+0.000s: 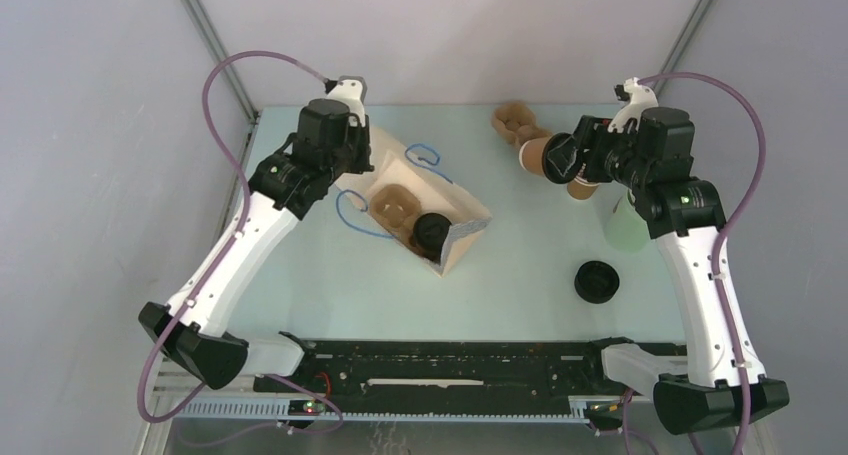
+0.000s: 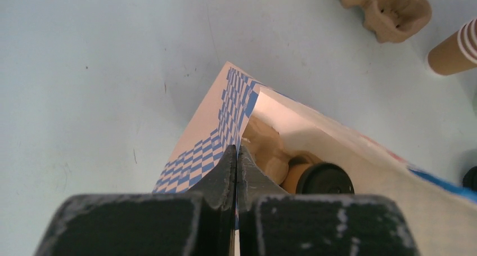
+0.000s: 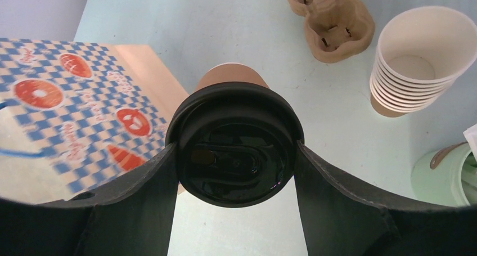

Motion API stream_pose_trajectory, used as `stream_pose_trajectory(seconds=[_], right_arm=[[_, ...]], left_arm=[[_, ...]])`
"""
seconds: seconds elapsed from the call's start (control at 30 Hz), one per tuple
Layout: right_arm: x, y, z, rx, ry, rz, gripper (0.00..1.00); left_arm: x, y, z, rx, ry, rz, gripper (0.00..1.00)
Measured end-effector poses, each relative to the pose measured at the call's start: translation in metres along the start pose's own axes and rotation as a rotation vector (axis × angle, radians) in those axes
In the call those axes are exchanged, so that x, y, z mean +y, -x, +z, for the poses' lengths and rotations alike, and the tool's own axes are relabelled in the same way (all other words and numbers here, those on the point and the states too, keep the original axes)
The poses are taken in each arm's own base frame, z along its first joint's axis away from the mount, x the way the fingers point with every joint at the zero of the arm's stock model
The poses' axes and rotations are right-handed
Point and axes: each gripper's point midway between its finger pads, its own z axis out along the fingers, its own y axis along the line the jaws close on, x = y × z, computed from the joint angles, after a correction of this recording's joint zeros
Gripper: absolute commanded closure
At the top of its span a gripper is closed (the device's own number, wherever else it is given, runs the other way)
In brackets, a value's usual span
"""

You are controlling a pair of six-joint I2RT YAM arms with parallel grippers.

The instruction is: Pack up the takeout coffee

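One bag (image 1: pixel 468 237), rim pinched by clenched left gripper (image 2: pixel 236 160); one carrier (image 1: pixel 392 207) inside, one lidded cup (image 1: pixel 430 231) seated there. Grasped by its lid in right gripper (image 3: pixel 236 155): second cup (image 3: pixel 228 76), axis near level, lid toward wrist, bag off to that hand's left, probably bound for the free slot
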Motion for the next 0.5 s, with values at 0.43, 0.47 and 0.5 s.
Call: stream_pose_trajectory(seconds=[0.43, 0.47, 0.5], right_arm=[[-0.018, -0.004, 0.029, 0.039, -0.02, 0.074, 0.72], [-0.019, -0.005, 0.03, 0.045, -0.017, 0.075, 0.72], [-0.018, -0.006, 0.032, 0.052, -0.012, 0.077, 0.72]], left_arm=[[-0.005, 0.008, 0.002, -0.025, -0.011, 0.007, 1.0], [-0.006, 0.009, 0.002, -0.024, -0.012, 0.008, 1.0], [-0.007, 0.009, 0.002, -0.024, -0.014, 0.009, 1.0]])
